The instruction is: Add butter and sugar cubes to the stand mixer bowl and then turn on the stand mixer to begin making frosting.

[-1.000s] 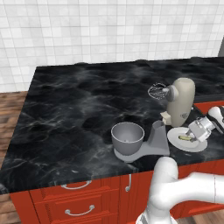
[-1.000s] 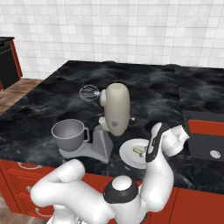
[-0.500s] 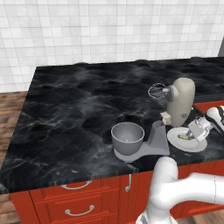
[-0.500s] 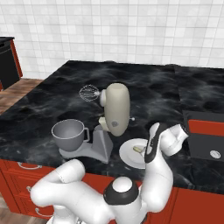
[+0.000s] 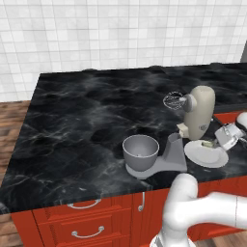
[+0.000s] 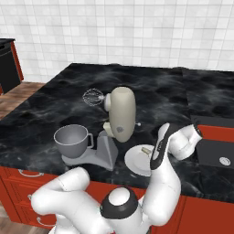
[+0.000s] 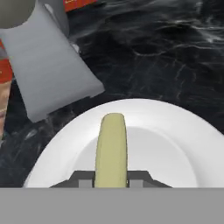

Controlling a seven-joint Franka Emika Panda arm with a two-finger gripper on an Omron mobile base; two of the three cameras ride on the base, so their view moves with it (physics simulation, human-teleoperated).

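Higher now than a moment ago, our gripper (image 7: 112,183) sits right over one white plate (image 7: 183,144). We see one yellow butter (image 7: 111,148) stick above that plate, between our two fingertips (image 7: 85,183), which are closed on the butter. One stand mixer (image 5: 198,113) stands beside the plate, and its one grey stand mixer bowl (image 5: 140,152) sits on the mixer's far side.

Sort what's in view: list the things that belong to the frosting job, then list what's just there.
For the job:
- butter, held in the gripper above the plate
- stand mixer bowl, on the mixer's base
- stand mixer, head tilted up

Just there:
- white plate
- black marble counter
- red drawers
- sink
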